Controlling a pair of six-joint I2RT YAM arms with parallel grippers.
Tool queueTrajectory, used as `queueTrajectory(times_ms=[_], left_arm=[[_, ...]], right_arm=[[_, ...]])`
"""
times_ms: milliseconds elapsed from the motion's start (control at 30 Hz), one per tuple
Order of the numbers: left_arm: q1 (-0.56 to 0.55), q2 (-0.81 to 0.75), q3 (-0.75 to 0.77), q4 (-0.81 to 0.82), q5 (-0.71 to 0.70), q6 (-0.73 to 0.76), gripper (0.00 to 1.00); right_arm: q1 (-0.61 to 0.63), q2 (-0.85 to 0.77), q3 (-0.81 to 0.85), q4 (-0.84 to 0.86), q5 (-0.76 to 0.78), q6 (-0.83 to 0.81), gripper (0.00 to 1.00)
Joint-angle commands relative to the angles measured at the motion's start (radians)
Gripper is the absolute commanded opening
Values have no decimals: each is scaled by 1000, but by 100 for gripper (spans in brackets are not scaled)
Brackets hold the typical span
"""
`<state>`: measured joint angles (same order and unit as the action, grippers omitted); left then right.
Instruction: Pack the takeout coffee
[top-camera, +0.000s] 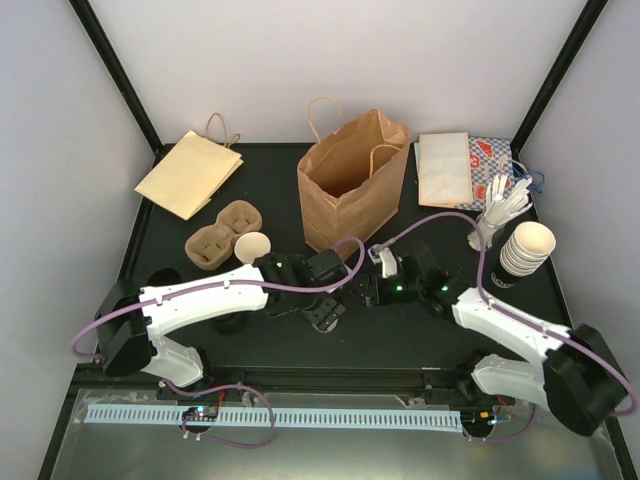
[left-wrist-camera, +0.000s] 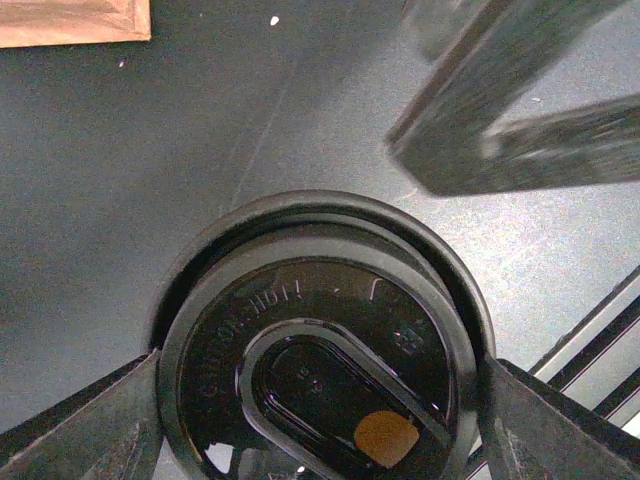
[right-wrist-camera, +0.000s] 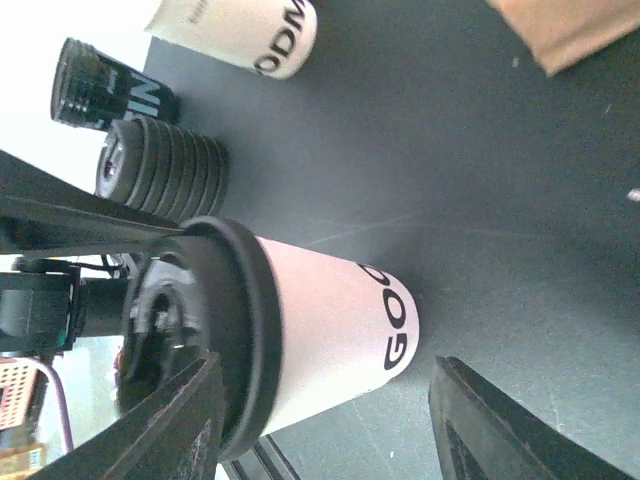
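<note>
While my left tool (left-wrist-camera: 320, 380) clamps the black lid (left-wrist-camera: 320, 290) from above, its fingers (left-wrist-camera: 90, 430) pressed to the rim on either side, the takeout coffee (right-wrist-camera: 335, 335) stands upright at the centre of the tabletop (top-camera: 270, 185), just in front of the open brown paper bag (top-camera: 350, 195).

The left wrist camera looks straight down on the lid's raised lettering, oval recess and a small tan spot, but gives nothing of the cup's wall.

The right wrist camera supplies the side. It shows a white tapered wall, the dark letters "GOO", and the lid sitting over the mouth. My right tool (right-wrist-camera: 328, 395) is partly open, its two fingers apart with the cup's wall just beyond their tips and not gripped. This camera alone picks out a stack of black lids (right-wrist-camera: 165, 170) beyond the cup.

From overhead, both arms meet at the centre and cover the coffee almost entirely. Only this view lays out the rest. A flat paper bag (top-camera: 188, 172) lies at far left. At the near right corner of the brown cup carrier (top-camera: 215, 240) is a second white cup (top-camera: 252, 246), and I cannot tell whether it sits in a pocket or beside it. A tall stack of cups (top-camera: 525, 250) stands at right.
</note>
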<state>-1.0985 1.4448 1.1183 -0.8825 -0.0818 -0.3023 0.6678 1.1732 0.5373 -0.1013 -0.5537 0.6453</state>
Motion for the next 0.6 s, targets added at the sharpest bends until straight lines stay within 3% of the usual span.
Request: queueTrajectory(times_ms=[0, 200, 400, 567], left_arm=[[15, 37, -28, -39, 41, -58, 84], [17, 46, 15, -69, 32, -127, 85], [17, 20, 36, -64, 43, -157, 96], [17, -5, 76, -89, 26, -162, 99]], right_arm=[[-2, -111, 87, -174, 90, -56, 59], [-2, -115, 54, -183, 16, -65, 59], [-2, -155, 8, -178, 20, -62, 58], [-2, -159, 21, -205, 23, -82, 59]])
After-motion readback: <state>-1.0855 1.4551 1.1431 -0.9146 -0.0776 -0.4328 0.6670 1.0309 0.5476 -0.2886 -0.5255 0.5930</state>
